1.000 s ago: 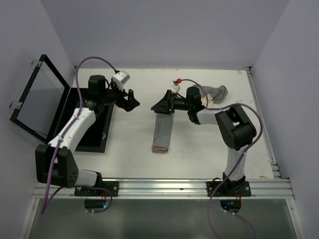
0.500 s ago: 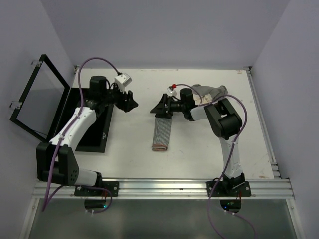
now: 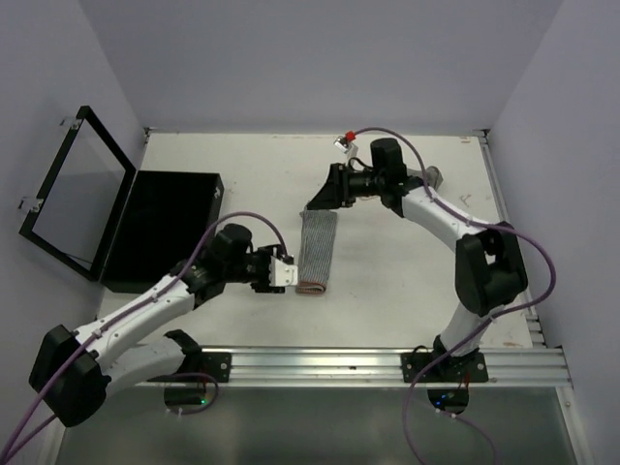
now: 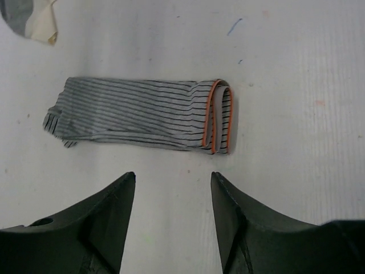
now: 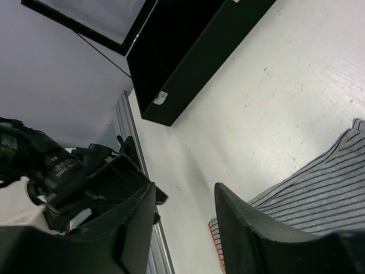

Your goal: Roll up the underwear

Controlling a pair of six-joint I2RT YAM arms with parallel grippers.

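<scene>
Left gripper [image 4: 171,177]: you have the two fingers standing apart with nothing but bare desk between them. It holds nothing. The fingertips sit low over the desk, just short of the long side of the striped underwear [image 4: 142,117], with a strip of bare surface between them and the cloth. From above, this gripper [image 3: 287,273] lies just left of the garment's near end.

Right gripper [image 5: 185,191]: the fingers are likewise apart, and white desk, a bit of the metal rail and the cloth's orange-edged corner show between them. It holds nothing. The striped cloth [image 5: 325,188] shows beside its right-hand finger and runs behind it. From above, the gripper [image 3: 318,201] stands over the far end of the garment. It does not touch the cloth.

Striped underwear [image 3: 315,250]: it is folded into a narrow grey strip with dark stripes and lies flat about mid-desk, running from far to near. Its near end is doubled over and edged with orange trim.

More underwear [image 3: 426,176], grey, lies toward the far right corner, partly hidden by the right arm. The left wrist view catches a grey and cream edge of it [image 4: 25,17].

Black box [image 3: 160,228]: it sits against the left edge of the desk [image 3: 252,174], its lid [image 3: 68,194] raised and leaning out to the left, well apart from the striped garment.
</scene>
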